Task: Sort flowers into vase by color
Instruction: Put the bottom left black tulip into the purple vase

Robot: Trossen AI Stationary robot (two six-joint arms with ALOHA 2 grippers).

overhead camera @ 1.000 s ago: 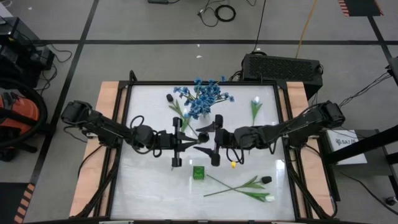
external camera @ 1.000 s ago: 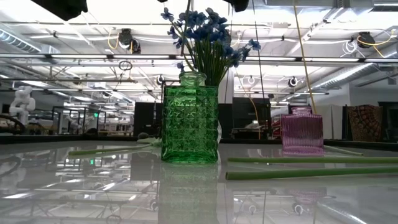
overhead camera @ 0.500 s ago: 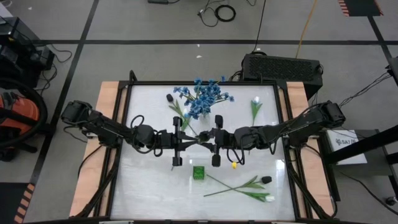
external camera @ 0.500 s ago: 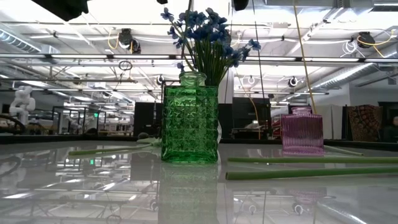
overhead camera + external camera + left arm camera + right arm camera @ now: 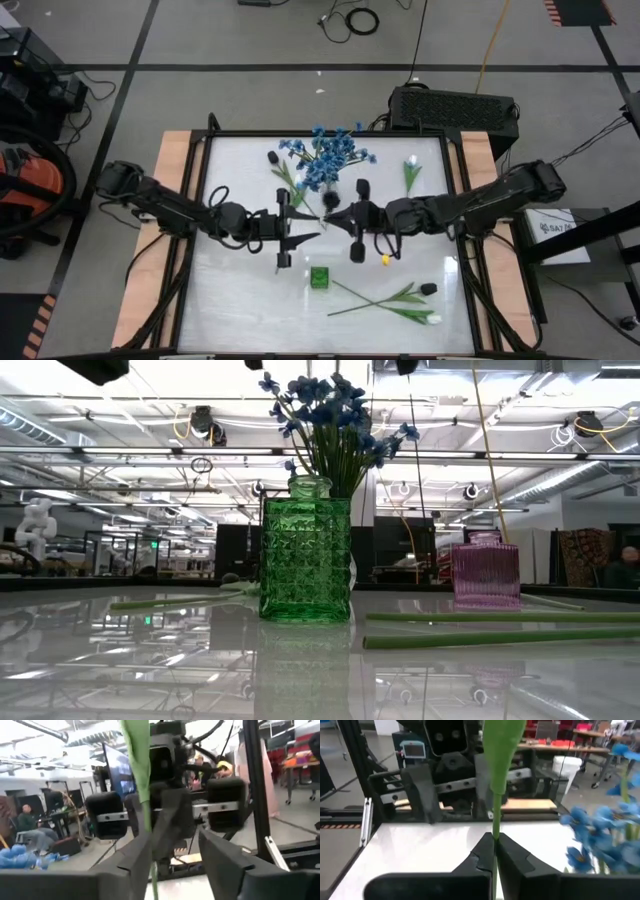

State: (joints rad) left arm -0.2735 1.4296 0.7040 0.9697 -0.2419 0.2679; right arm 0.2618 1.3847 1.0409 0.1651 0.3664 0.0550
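Note:
My two grippers face each other above the table's middle. An upright green flower stem (image 5: pixel 502 755) stands between them; its dark bud shows in the high view. My right gripper (image 5: pixel 332 214) is shut on the stem. My left gripper (image 5: pixel 308 226) is open, with the stem (image 5: pixel 142 780) between its fingers, close to one of them. A green glass vase (image 5: pixel 319 277) stands just nearer than the grippers. A bunch of blue flowers (image 5: pixel 328 158) stands upright at the far middle. My right gripper pinches the green stem (image 5: pixel 495 826) between its two fingers. The fingers come in level from the table's right side and lie across the stem. The stem stands upright, lifted clear of the table. Whether my left gripper touches the stem, I cannot tell.
A white tulip (image 5: pixel 411 174) lies at the far right. Two stems lie crossed at the near right, one with a dark bud (image 5: pixel 428 289) and one with a white bud (image 5: pixel 433 319). A pink ribbed vase (image 5: pixel 485 573) stands behind the long stems in the low view.
My right gripper has shut on the stem, then drawn a little toward the table's right edge. My left gripper, shut on the stem before, has opened its fingers. The stem has stayed upright between the two grippers.

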